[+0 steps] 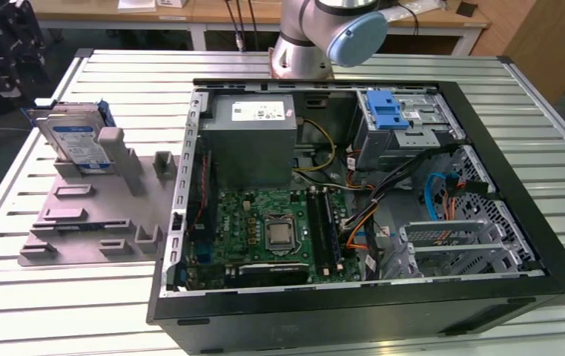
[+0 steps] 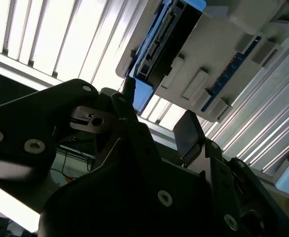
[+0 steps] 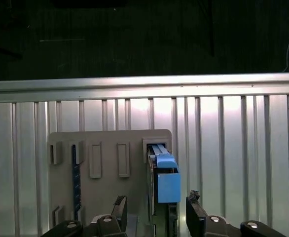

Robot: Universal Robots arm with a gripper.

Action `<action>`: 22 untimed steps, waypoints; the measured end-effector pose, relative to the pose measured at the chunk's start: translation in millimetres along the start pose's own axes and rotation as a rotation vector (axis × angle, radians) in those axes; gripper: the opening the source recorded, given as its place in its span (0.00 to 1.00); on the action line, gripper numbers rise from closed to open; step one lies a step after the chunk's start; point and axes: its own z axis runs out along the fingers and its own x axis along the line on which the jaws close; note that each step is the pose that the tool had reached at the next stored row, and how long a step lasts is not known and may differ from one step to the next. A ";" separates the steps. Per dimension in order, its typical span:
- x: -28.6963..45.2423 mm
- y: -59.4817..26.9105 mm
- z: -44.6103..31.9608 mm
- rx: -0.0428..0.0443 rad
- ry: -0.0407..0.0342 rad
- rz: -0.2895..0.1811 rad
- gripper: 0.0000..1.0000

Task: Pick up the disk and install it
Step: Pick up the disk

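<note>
Disk point(image 1: 73, 139) stands upright in the grey holder point(image 1: 83, 222).
We see the gripper point(image 3: 156, 202) above the holder, fingers spread apart, holding nothing.

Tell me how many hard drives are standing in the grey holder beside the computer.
1. The disk stands on edge at the far end of the grey holder, to the exterior view's left of the open computer case. The holder's other slots look drive-free.

Ribbed bare-metal table point(image 1: 114, 74), matt plastic fixture point(image 1: 84, 222), disk point(image 1: 73, 141) in smooth blue plastic carrier point(image 3: 168, 186)
</note>
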 end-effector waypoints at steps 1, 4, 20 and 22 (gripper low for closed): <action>-0.2 0.2 0.5 0.0001 0.0000 0.000 0.59; -0.9 0.6 1.9 0.0000 0.0001 0.000 0.59; -5.6 5.7 19.6 0.0000 -0.0003 0.000 0.66; -5.6 6.5 23.2 0.0000 -0.0011 0.000 0.66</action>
